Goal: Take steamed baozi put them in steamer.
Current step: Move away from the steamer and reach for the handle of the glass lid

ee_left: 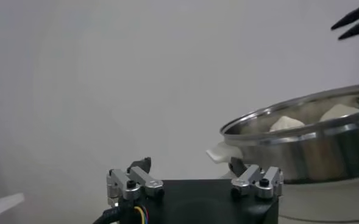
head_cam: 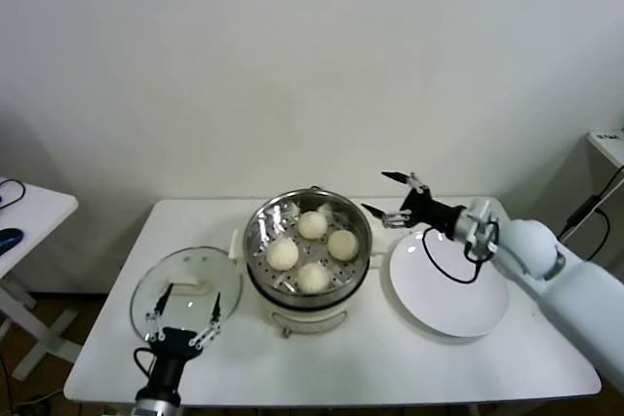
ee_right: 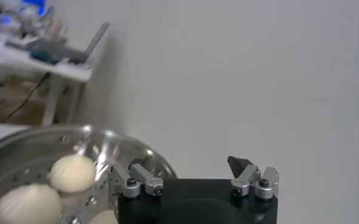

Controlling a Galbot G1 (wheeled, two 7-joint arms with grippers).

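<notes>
Your bench (head_cam: 322, 367) holds everything, so start there. In the middle sits the steamer (head_cam: 261, 289), and all four baozi (head_cam: 312, 225) already rest on its holey tray. Beside it on your right lies the plate (head_cam: 448, 311), with nothing on it. On your left lies the glass lid (head_cam: 185, 284), flat on the bench.

Your right gripper (head_cam: 391, 197) hangs in the air between the steamer and the plate, just past the steamer's rim. Its fingers are spread wide and hold nothing. Your left gripper (head_cam: 185, 307) hangs over the near edge of the lid, fingers wide and empty too.

The buns look all moved, so the job seems nearly done. Pull your right arm up and back gently. Keep it high so it does not bump the steamer rim or squash a soft bun.
</notes>
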